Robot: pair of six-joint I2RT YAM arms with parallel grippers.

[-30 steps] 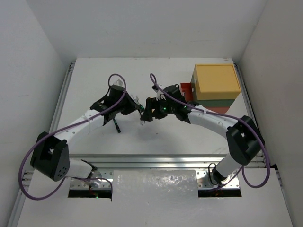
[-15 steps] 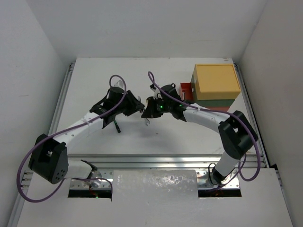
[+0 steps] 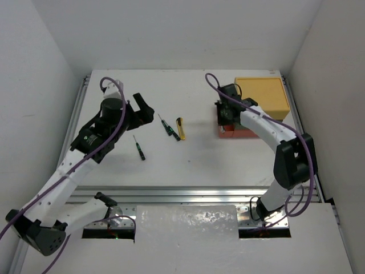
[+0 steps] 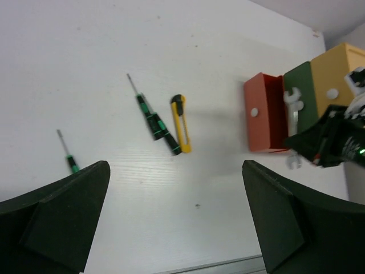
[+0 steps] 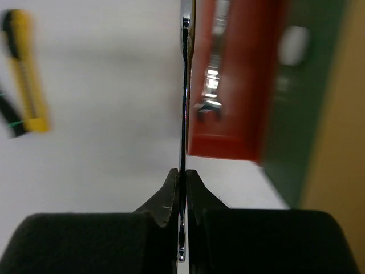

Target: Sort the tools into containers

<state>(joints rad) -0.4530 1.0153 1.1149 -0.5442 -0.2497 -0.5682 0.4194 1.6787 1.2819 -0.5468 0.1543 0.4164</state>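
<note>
Since the red drawer (image 5: 228, 131) stands open, right end effector (image 5: 183, 177): clamped on a wrench (image 5: 185, 68), edge-on just beside its wall, I judge to join the second wrench (image 5: 212, 85) inside.
Left end effector (image 3: 142, 108): spread wide, empty, above the surface (image 4: 114, 45).
Screwdrivers (image 4: 153, 123), utility knife (image 4: 181, 124): loose on the surface, unsorted.

The wrench (image 5: 185, 85) is polished metal, the drawer (image 5: 245, 114) glossy plastic.

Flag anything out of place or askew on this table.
Nothing damaged or spilled. The red-orange drawer stands pulled out of the stack, a wrench inside. The right end effector pinches a second wrench edge-on beside it. Screwdrivers and the utility knife lie loose, unsorted.
</note>
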